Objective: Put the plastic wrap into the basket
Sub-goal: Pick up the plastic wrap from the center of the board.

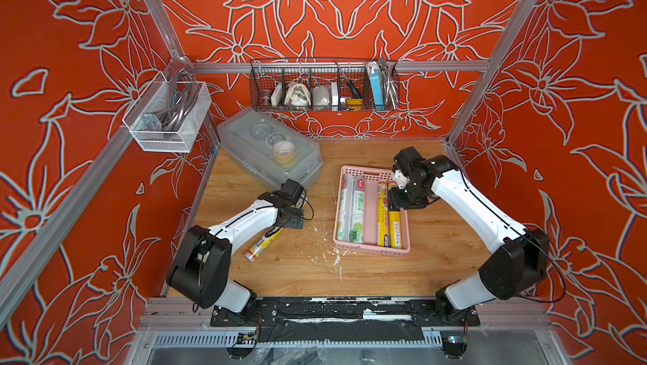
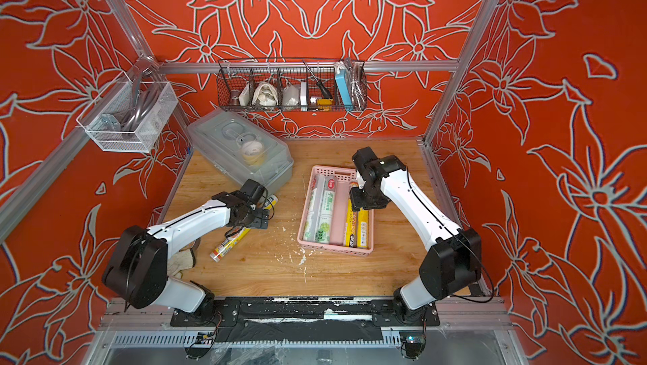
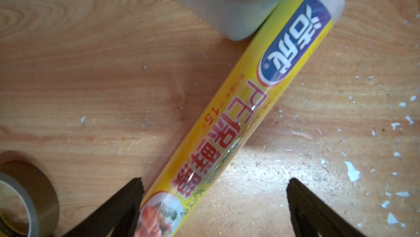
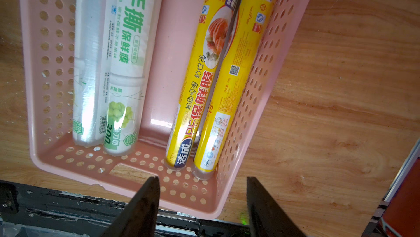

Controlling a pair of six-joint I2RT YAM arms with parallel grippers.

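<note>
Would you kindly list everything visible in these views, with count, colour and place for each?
white-and-green rolls: two, side by side in the basket
yellow rolls: two, side by side in the basket, on the right arm's side
loose yellow roll: one, lying on the table
basket: one, pink, on the table near the right arm
clear lidded box: one, greyish, far-left corner of the table
black wire basket: one, on the back rail, holding oddments
white mesh basket: one, on the left wall rail, grey cables inside
tape roll: one, brown, on the table
table: one, wooden
left gripper: open, above the loose yellow roll
right gripper: open, empty, above the basket
</note>
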